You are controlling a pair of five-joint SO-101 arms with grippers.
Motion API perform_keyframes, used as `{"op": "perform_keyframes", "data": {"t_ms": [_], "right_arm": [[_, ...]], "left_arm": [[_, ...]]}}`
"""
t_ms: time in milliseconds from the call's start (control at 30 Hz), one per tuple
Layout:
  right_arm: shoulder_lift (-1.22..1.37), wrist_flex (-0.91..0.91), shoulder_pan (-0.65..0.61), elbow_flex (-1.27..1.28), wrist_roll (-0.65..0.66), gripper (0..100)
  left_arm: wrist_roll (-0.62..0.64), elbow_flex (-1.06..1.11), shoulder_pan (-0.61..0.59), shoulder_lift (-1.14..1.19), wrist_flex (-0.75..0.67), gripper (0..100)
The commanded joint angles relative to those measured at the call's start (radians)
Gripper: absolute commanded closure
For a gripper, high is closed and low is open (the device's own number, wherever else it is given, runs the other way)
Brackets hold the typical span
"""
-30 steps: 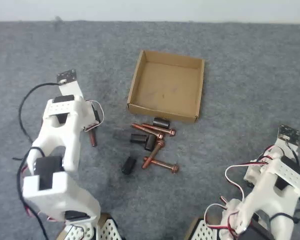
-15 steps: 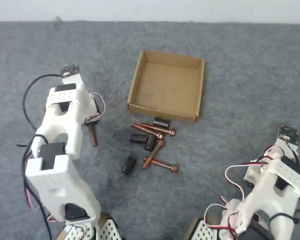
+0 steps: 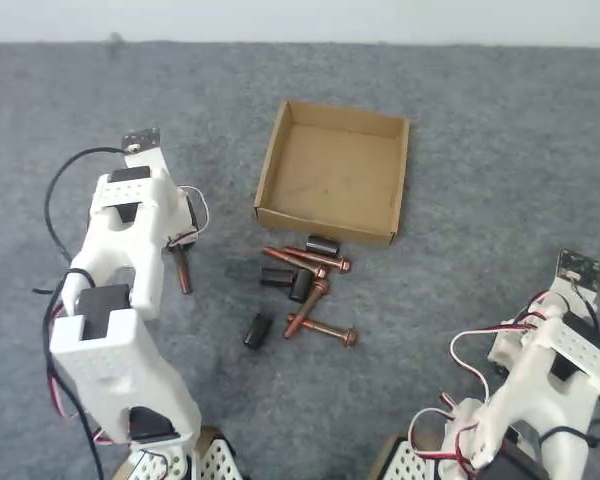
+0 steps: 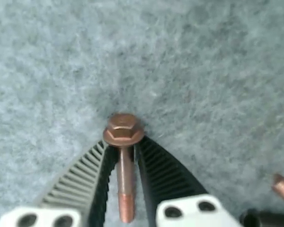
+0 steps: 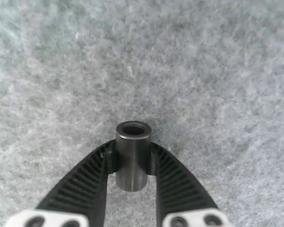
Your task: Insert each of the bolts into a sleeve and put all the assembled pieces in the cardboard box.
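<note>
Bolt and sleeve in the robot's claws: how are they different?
The bolt in the left gripper is copper-coloured; the sleeve in the right gripper is dark grey. The bolt is thin with a wide hex head; the sleeve is a stubby hollow tube. Both are clamped in a gripper.

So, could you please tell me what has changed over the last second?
The left arm stretched slightly farther from its base, the left gripper closing on a bolt. The right arm, loose bolts, sleeves and cardboard box stayed put.
</note>
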Motion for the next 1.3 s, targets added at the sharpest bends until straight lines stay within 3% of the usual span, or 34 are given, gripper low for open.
{"op": "perform_keyframes", "data": {"t_ms": [0,233,467,767,1267], "right_arm": [[-0.039,-0.015,-0.015,-0.003,0.023,99.2],[-0.048,-0.041,-0.093,-0.005,0.021,99.2],[-0.050,-0.131,-0.177,-0.063,0.021,99.2],[-0.050,-0.437,-0.372,-0.077,0.021,99.2],[-0.039,-1.132,-0.608,0.041,0.020,99.2]], "left_arm": [[-0.055,0.010,-0.009,-0.049,0.020,99],[-0.072,0.306,-0.003,-0.290,-0.207,99],[-0.097,0.424,-0.034,-0.379,-0.232,99],[-0.212,0.429,-0.084,-0.376,-0.201,99],[-0.219,0.429,-0.084,-0.376,-0.201,99]]}}
